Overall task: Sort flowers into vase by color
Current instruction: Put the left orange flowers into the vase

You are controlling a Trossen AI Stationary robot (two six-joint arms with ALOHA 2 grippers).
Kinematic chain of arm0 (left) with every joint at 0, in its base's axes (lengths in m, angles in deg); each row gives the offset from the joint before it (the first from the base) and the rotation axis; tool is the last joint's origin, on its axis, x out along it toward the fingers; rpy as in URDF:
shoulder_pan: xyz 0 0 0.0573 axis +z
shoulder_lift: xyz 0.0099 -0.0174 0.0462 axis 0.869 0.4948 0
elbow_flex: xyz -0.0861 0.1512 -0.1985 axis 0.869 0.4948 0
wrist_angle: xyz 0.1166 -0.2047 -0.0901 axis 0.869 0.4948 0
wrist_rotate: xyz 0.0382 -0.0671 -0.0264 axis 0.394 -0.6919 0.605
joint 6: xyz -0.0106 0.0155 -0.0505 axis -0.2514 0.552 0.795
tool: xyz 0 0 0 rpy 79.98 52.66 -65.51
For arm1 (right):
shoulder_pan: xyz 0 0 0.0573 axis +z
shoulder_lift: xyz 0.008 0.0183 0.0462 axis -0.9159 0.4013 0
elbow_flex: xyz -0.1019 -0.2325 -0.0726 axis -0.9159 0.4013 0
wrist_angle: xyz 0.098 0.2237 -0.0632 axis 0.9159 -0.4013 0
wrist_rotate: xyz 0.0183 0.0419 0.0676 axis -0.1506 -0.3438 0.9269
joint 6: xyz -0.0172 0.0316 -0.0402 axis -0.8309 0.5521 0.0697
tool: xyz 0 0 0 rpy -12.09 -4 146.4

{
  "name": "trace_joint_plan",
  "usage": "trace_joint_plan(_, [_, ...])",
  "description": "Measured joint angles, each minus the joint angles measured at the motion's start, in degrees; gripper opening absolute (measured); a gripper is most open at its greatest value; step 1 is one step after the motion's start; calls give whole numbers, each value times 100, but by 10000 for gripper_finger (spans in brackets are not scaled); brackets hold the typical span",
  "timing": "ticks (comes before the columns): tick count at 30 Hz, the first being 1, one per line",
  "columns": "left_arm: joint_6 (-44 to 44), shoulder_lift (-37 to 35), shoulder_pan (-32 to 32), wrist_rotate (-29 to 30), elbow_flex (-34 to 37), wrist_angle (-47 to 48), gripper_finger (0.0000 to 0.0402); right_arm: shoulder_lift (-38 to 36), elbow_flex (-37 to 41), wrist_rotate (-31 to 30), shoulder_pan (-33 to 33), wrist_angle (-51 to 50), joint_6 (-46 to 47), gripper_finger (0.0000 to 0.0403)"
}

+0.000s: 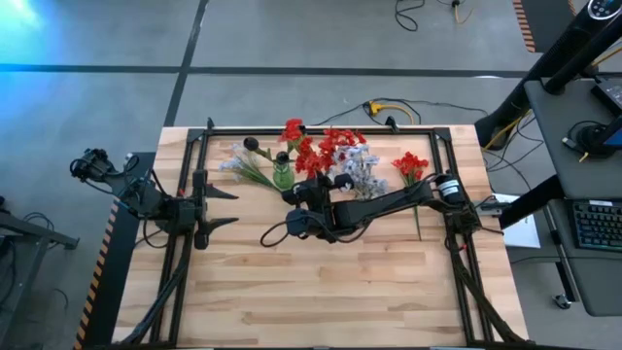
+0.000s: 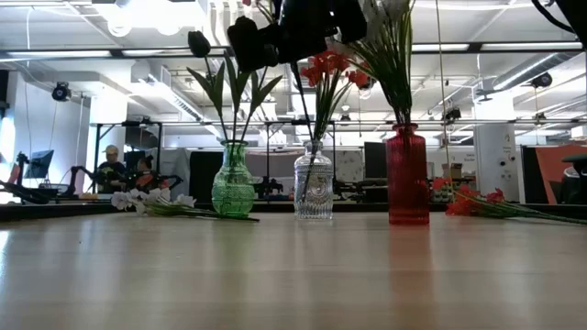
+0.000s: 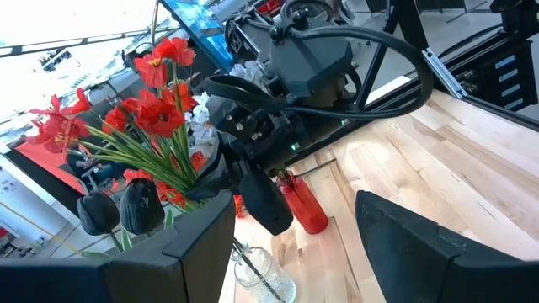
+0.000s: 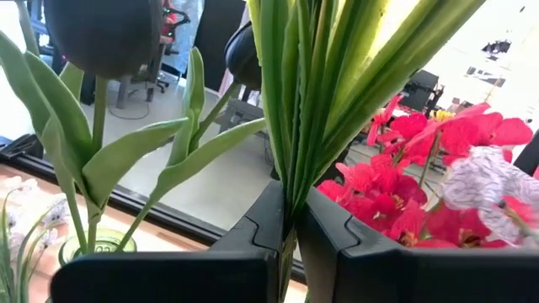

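Three vases stand in a row at the table's far middle. The green vase [image 2: 233, 181] holds dark buds [image 2: 198, 42], the clear vase [image 2: 313, 183] holds red blossoms [image 2: 328, 66], and the red vase [image 2: 407, 174] holds pale sprays. My right gripper [image 4: 290, 210] hovers above the green and clear vases [image 1: 294, 192], shut on a green-leaved flower spray [image 4: 312, 93]. Its blossoms lie outside the right wrist view. A pale spray [image 1: 238, 165] and a red spray [image 1: 411, 167] lie flat on the table. My left gripper [image 1: 228, 207] waits open at the left, holding nothing. My right gripper pinches the spray's bundle of stem and narrow leaves [image 4: 290, 198] between its two fingers. The fingers come in level from the table's near right, across the stem. The leaves stand upright above the fingers. The part of the stem below them runs down into the clear vase.
The black frame rail [image 1: 321, 129] runs along the table's far edge, behind the vases. The near half of the wooden tabletop [image 1: 330, 292] is bare wood. People and desks show in the room beyond the table [image 2: 112, 165].
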Motion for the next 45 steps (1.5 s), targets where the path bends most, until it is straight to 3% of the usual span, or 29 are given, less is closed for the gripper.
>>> trace_joint_plan(14, [2, 0, 0, 0, 0, 0, 228, 2, 8, 0, -2, 17, 406, 18])
trace_joint_plan(45, [2, 0, 0, 0, 0, 0, 228, 8, -5, 2, -2, 50, 402, 31])
